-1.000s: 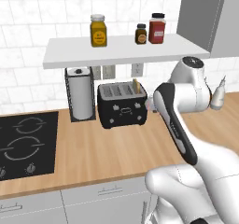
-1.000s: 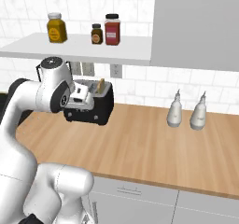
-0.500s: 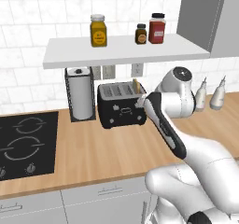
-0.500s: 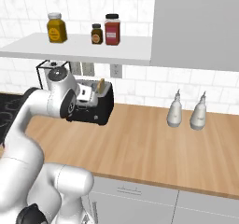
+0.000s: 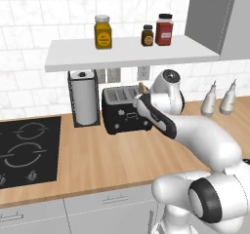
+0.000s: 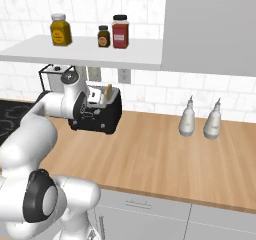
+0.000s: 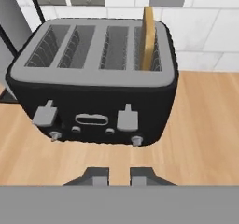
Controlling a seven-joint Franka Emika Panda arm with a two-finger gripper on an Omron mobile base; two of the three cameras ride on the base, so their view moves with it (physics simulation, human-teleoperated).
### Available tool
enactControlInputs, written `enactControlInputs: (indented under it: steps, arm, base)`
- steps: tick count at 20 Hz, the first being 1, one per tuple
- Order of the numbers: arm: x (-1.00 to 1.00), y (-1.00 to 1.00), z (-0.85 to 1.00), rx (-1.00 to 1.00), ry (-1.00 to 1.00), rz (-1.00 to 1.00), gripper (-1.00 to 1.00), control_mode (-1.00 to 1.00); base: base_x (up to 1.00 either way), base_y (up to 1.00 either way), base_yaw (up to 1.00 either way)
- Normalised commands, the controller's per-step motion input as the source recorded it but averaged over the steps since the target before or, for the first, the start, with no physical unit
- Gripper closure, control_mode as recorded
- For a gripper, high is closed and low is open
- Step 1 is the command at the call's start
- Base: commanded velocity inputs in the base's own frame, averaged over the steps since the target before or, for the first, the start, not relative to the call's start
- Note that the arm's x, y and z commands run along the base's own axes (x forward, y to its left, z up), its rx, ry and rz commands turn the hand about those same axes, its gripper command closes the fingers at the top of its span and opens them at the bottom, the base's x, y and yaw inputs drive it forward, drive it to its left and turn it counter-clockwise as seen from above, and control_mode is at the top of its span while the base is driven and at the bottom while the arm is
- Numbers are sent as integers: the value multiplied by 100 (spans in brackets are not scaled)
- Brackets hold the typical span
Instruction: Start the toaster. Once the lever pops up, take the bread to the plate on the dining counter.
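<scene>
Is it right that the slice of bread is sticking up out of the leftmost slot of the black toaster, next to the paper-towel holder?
Not quite. The bread does stick up out of the black toaster, but in the hand view it stands in the slot at the right end, the one farthest from the paper-towel holder, not the leftmost. The left base view agrees.

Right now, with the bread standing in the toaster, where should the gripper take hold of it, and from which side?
Grip the bread by its upper part, which stands clear of the toaster's rightmost slot. Come from straight above, one finger on each flat face. The slice is thin and upright, and the slot walls probably block any side approach.
</scene>
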Motion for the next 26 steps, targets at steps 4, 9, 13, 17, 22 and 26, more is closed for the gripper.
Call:
enactControlInputs:
  steps: [4,9,13,17,22,26]
  arm:
    - [24,0,-28,0,2,0,100,-100]
    - [23,-1,-30,0,1,0,100,-100]
    - [23,-8,-24,0,1,0,100,-100]
    - [27,-9,-12,0,1,0,100,-100]
    - [31,0,-17,0,2,0,100,-100]
    - [41,0,-27,0,5,0,100,-100]
  base:
    - [0,0,0]
    - [0,0,0]
    - [0,0,0]
    - [0,0,0]
    - [0,0,0]
    - [0,0,0]
